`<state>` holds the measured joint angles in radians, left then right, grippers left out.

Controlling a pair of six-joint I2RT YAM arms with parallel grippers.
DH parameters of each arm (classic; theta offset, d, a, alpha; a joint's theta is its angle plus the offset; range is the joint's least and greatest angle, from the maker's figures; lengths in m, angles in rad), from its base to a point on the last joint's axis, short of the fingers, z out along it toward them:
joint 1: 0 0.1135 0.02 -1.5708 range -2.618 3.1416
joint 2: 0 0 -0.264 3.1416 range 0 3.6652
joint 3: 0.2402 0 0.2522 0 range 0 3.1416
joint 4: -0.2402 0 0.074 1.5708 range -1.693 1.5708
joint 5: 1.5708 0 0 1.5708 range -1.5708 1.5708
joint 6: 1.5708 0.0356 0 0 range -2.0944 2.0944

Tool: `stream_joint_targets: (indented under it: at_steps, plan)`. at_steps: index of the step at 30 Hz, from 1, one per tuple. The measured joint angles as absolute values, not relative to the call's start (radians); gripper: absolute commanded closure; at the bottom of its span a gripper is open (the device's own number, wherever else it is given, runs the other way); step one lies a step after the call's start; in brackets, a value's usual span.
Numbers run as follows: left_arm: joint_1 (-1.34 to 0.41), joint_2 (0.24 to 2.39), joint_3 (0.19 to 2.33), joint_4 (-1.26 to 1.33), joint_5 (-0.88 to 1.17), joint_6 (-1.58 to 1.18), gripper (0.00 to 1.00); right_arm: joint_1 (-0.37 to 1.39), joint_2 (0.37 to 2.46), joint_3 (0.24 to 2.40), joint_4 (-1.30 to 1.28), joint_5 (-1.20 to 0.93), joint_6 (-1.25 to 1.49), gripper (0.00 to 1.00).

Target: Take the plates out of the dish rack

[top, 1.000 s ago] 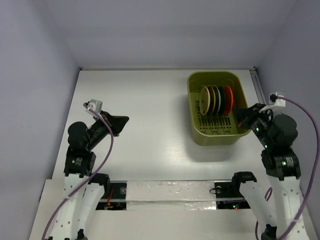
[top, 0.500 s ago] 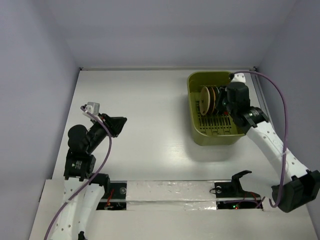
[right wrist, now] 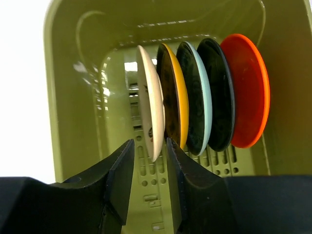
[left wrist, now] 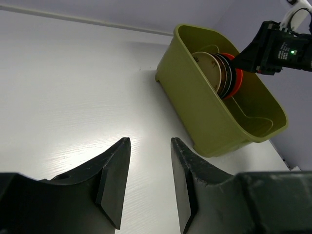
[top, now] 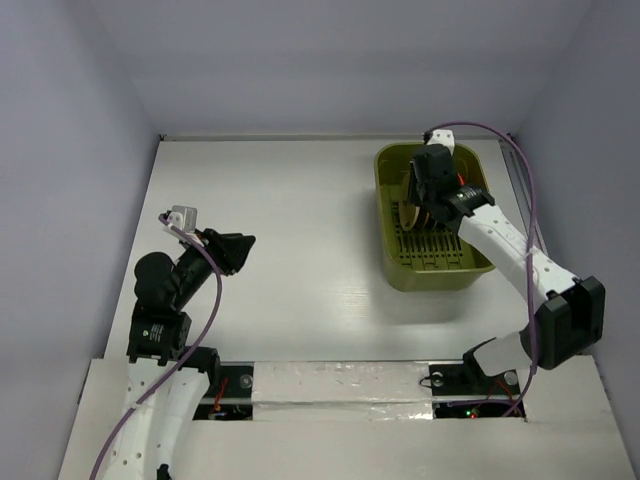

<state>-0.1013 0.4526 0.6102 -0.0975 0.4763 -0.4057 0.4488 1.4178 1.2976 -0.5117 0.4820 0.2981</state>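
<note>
dish rack [top: 436,278]: table's [top: 290,200] 2 o'clock, five plates [right wrist: 200,105] upright inside
right gripper [right wrist: 149,146]: narrow gap, empty, at cream plate [right wrist: 147,107]
left gripper [left wrist: 150,142]: narrow gap, empty

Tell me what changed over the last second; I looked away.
The right gripper swung from beside the dish rack to above it and now hangs open at the cream plate edge, gripping nothing. The left gripper, open too, hardly moved. All five plates stayed slotted in the rack.
</note>
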Motion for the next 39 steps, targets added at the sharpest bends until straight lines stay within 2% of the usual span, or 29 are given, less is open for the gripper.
stream_joint_targets:
  at_steps: [8, 23, 39]
  plan:
    - [-0.101, 0.447, 0.610, -0.098, 0.472, -0.406, 0.64, 0.453, 1.547, 1.365, -0.525, 0.540, 0.271, 0.62]
    - [-0.101, 0.447, 0.610, -0.099, 0.469, -0.406, 0.64, 0.460, 1.676, 1.424, -0.533, 0.619, 0.238, 0.70]
    - [-0.101, 0.447, 0.610, -0.099, 0.470, -0.406, 0.64, 0.515, 1.724, 1.493, -0.592, 0.785, 0.201, 0.96]
